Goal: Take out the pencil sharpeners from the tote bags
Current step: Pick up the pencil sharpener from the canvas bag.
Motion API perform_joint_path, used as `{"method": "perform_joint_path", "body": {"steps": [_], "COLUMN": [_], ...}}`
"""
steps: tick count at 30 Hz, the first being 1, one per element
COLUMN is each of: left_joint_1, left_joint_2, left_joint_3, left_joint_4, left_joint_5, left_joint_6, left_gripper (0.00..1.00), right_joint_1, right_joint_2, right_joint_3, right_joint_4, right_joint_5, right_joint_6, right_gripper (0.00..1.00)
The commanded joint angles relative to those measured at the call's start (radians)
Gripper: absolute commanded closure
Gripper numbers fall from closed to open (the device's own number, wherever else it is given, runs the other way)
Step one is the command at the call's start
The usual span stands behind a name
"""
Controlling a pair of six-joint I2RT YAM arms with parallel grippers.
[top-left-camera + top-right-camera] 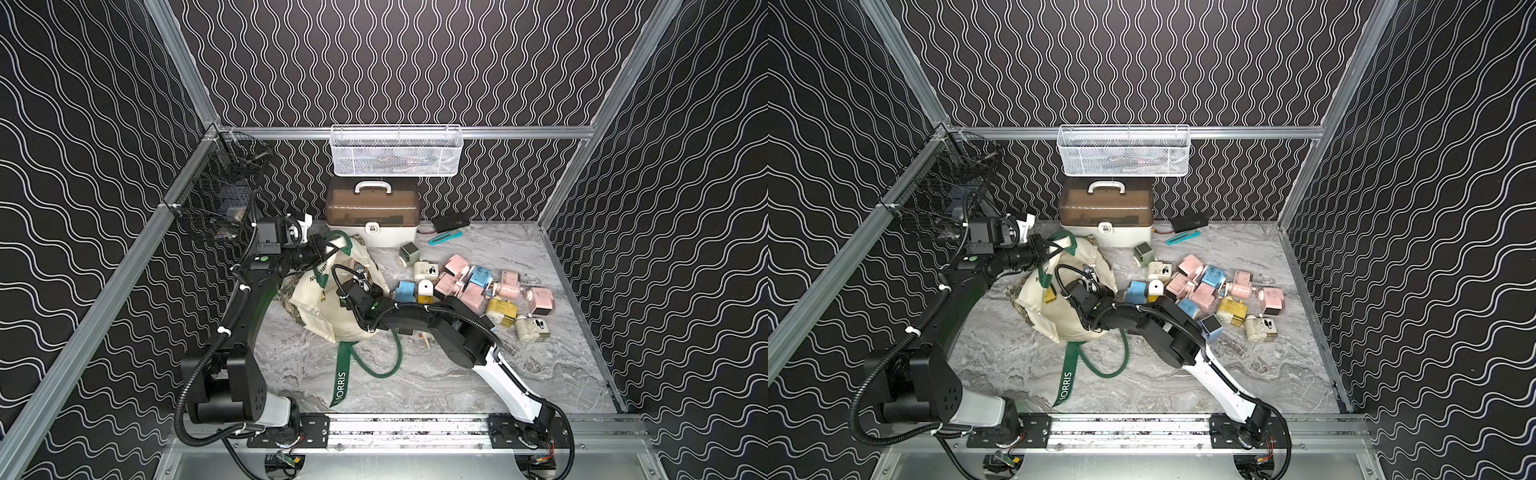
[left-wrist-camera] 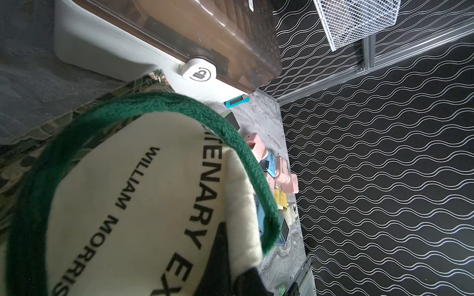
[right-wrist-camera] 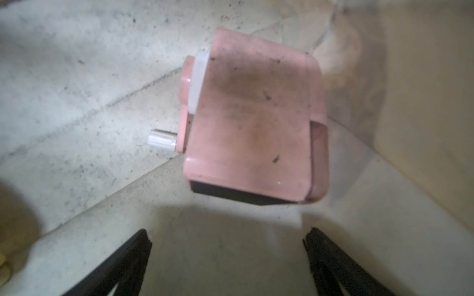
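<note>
One tote bag (image 1: 324, 311), one case (image 1: 372, 208), roughly fourteen loose pencil sharpeners (image 1: 457, 264).

tote bag (image 1: 320, 316): cream, dark-green straps (image 1: 340, 374) | pencil sharpeners (image 1: 457, 265): pink, blue, yellow, seemingly cream

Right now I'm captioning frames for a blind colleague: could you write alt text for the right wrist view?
A pink pencil sharpener with a white crank knob lies on the speckled cream fabric of the tote bag. The right claw stands open just short of it, not touching it.
</note>
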Motion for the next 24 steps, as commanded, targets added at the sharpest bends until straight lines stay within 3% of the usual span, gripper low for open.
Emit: {"method": "perform_joint_path", "body": {"steps": [1, 10, 20, 24], "left_joint_1": [0.0, 0.0, 0.001, 0.0], "left_joint_2": [-0.006, -0.005, -0.006, -0.004], "left_joint_3": [-0.004, -0.002, -0.005, -0.003], "left_joint_4": [0.039, 0.041, 0.044, 0.044], "left_joint_5": [0.023, 0.026, 0.028, 0.028], "left_joint_6": [-0.006, -0.008, -0.012, -0.012], "left_gripper": [1.0, 1.0, 1.0, 1.0], "right_joint_1": [-0.02, -0.046, -0.044, -0.043], "right_joint_2": [0.008, 0.05, 0.045, 0.042], "right_joint_3": [-0.02, 0.007, -0.024, -0.04], "right_joint_4": [0.092, 0.241, 0.371, 0.4], "right_joint_5": [0.006, -0.092, -0.234, -0.241], "right_joint_6": [-0.041, -0.184, -0.363, -0.387], "right_gripper": [0.04, 0.07, 0.29, 0.29]}}
